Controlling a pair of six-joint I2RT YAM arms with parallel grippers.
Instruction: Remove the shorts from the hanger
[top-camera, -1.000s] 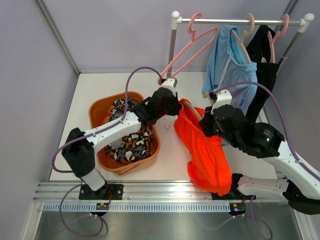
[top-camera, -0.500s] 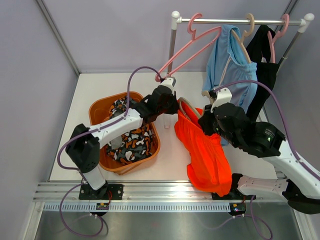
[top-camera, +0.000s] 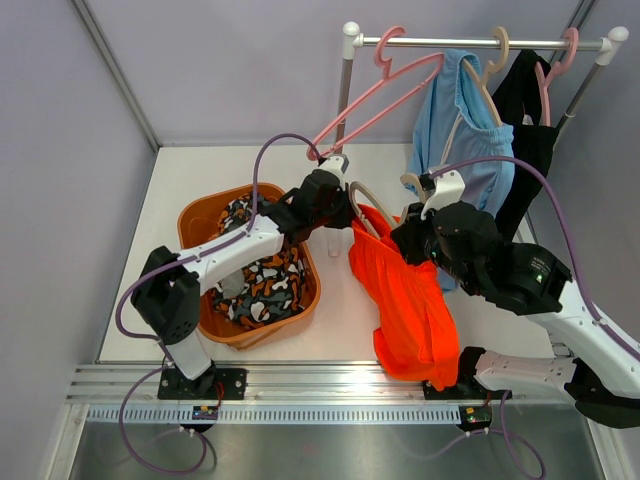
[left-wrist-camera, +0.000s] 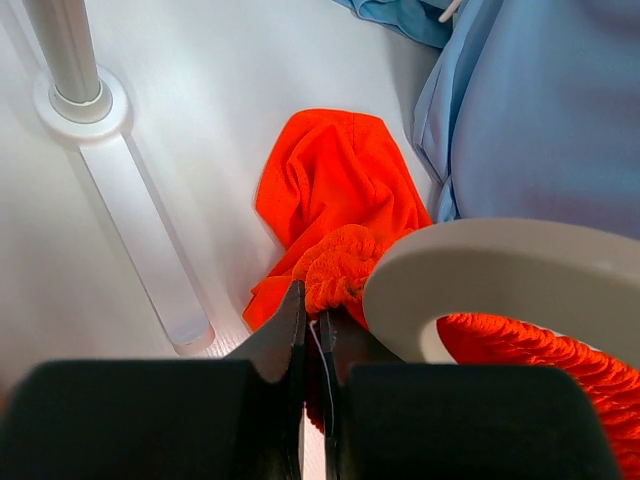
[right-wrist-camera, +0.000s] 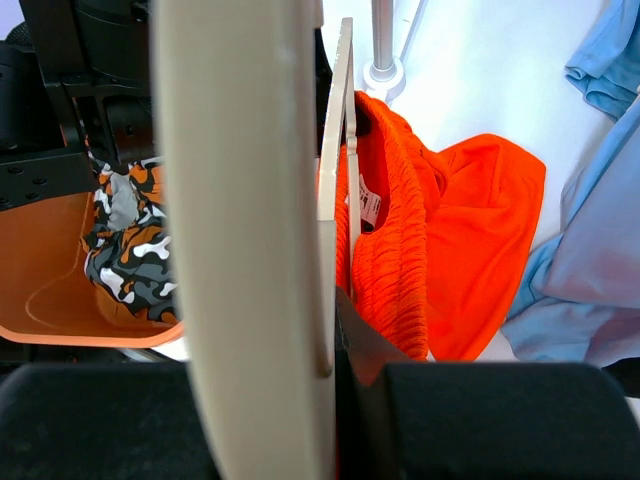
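The bright orange shorts hang by the waistband from a beige hanger held over the table, and their legs droop toward the near edge. My left gripper is shut on the bunched orange waistband, right beside the hanger's curved end. My right gripper is shut on the beige hanger, with the orange shorts draped just past it. The camouflage shorts lie in the orange basket. Light blue shorts and black shorts hang on the rack.
The white rack rail crosses the back right, and its post stands just behind my left gripper. An empty pink hanger dangles from the rail. The post's base and foot bar sit on the table left of the shorts.
The right gripper shifted slightly left and toward the back, and the hanger rose with it, while the left gripper moved down a little. The pink hanger swung a little.
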